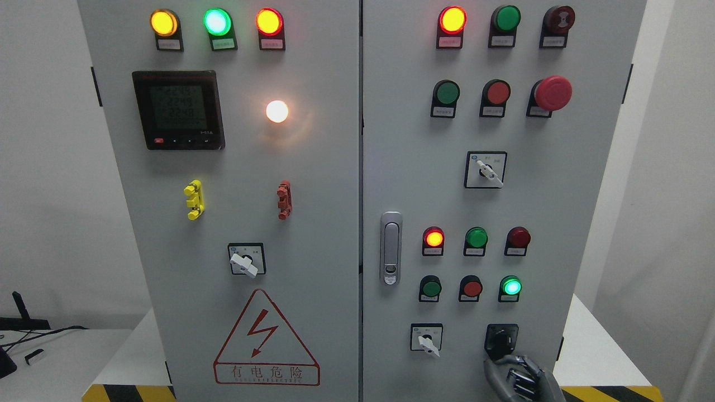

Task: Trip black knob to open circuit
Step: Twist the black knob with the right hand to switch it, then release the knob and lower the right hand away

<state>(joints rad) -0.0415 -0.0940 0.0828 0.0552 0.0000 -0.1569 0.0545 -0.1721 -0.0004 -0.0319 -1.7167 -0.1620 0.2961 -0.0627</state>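
Observation:
The black knob (501,338) sits in a black square plate at the lower right of the cabinet's right door (536,212). My right hand (515,373) comes up from the bottom edge just below the knob. Its grey fingers (522,363) are loosely curved with the tips close under the knob's lower edge. They hold nothing, and the knob shows almost whole above them. The left arm is out of view.
A white selector switch (427,340) is left of the black knob, and a row of push buttons (472,288) lies above it. The door handle (391,248) stands near the seam. The left door carries a meter (177,109), lamps and a warning triangle (265,340).

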